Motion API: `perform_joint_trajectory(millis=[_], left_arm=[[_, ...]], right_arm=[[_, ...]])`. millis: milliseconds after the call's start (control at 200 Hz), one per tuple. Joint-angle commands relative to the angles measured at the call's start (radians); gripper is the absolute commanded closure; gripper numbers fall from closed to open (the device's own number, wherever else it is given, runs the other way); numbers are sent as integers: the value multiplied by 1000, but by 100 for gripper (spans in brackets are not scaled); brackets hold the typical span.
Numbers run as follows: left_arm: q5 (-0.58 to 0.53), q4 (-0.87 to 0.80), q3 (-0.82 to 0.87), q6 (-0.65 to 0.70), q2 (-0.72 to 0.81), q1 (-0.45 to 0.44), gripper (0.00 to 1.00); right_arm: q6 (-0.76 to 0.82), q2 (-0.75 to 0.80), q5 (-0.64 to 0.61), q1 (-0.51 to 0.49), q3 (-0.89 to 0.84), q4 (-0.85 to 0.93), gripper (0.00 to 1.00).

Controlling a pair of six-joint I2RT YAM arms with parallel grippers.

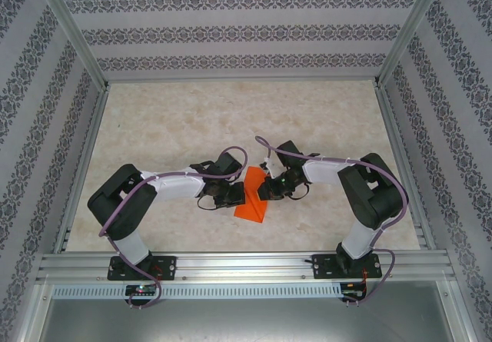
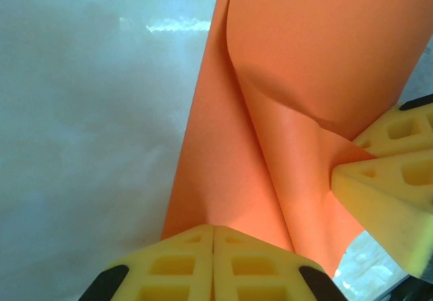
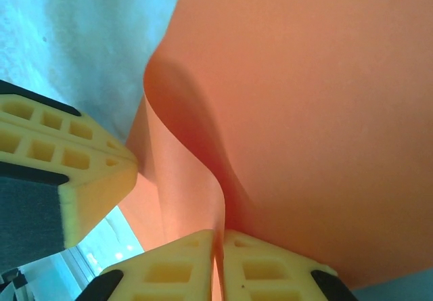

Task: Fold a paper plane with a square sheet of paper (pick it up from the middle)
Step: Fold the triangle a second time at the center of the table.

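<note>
My left claw [image 2: 213,230] presses down on the square sheet of paper [image 1: 250,206] and my right claw clamps it; I must align its edges before pressing the crease.

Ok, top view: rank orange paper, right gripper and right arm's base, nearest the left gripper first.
1. The orange paper, under the left gripper's fingertips.
2. The right gripper, just right, across the paper.
3. The right arm's base, near-right table edge.
</note>
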State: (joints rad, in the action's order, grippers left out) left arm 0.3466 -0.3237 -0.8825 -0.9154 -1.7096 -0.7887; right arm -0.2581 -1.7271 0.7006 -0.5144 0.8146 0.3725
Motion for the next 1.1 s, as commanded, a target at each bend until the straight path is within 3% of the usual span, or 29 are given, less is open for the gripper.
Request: perform_joint_trajectory(millis=[0,550,1094], left_arm=[[-23,-38,-17,26,-8,-12,93],[-28,-40,-7,32,-16,-14,94],[-56,26,-37,-27,107,-11,91]], right_arm=[[40,-2,34,8,35,8,88],[70,-63,-5,9,47,35,88],[71,-91,-15,7,63,49,88]])
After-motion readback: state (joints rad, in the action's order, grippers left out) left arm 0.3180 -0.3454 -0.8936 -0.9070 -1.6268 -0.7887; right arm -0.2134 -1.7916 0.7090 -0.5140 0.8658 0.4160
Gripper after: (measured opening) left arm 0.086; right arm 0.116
